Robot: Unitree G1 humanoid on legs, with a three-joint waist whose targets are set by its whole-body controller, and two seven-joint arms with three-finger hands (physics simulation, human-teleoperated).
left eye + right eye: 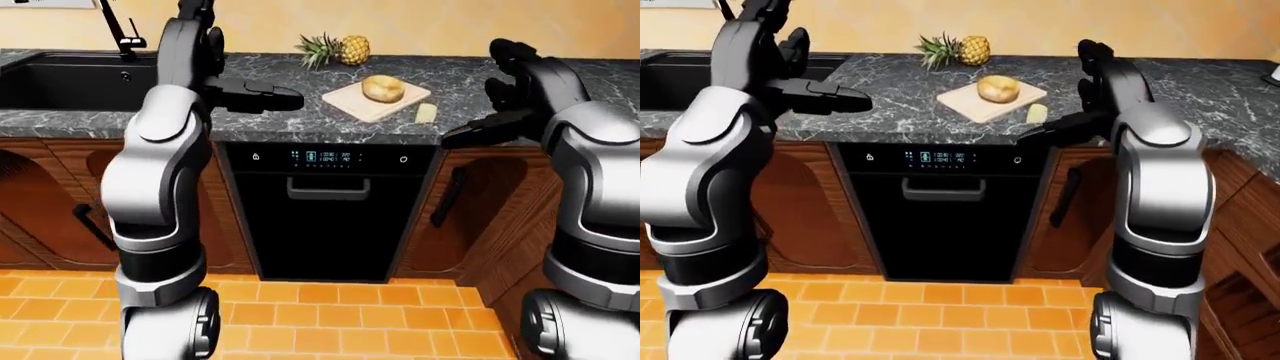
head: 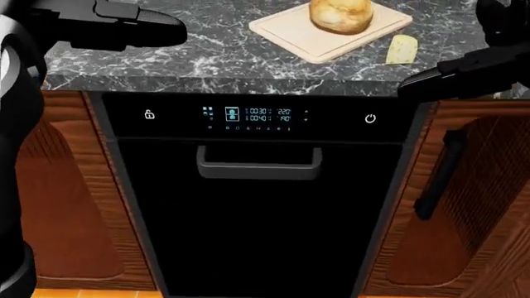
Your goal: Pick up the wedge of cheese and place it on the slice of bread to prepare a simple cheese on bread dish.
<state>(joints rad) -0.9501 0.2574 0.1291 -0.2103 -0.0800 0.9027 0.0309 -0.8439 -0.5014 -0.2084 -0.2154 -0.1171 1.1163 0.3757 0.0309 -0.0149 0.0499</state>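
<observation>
Standing square to the dishwasher (image 2: 256, 198), the robot holds both arms raised over the dark marble surface (image 1: 300, 120), a pose that reads as readiness for a reach, not a grasp. The cheese (image 2: 402, 49) lies flat on the surface just beside the right edge of the cutting board (image 2: 302, 37), off the board and apart from the bread (image 2: 340, 15), which sits on the board near its middle. That leaves the cheese closest to the right hand (image 1: 490, 129), so this hand seems the natural one for the pick. Its fingers point leftward and lie straight and close together, flat like a blade, gripping nothing; it hangs at the surface's near edge, below the cheese in the head view and not touching it. The left hand (image 1: 262, 96) is likewise stretched out flat and empty, fingers together, hovering over bare marble well left of the board, probably kept there only to stay out of the way. A pineapple (image 1: 340, 51) stands beyond the board by the wall, and a sink (image 1: 60, 75) with its tap lies far left; neither matters to the job. The cheese is not yet lifted, so the whole task remains ahead.
</observation>
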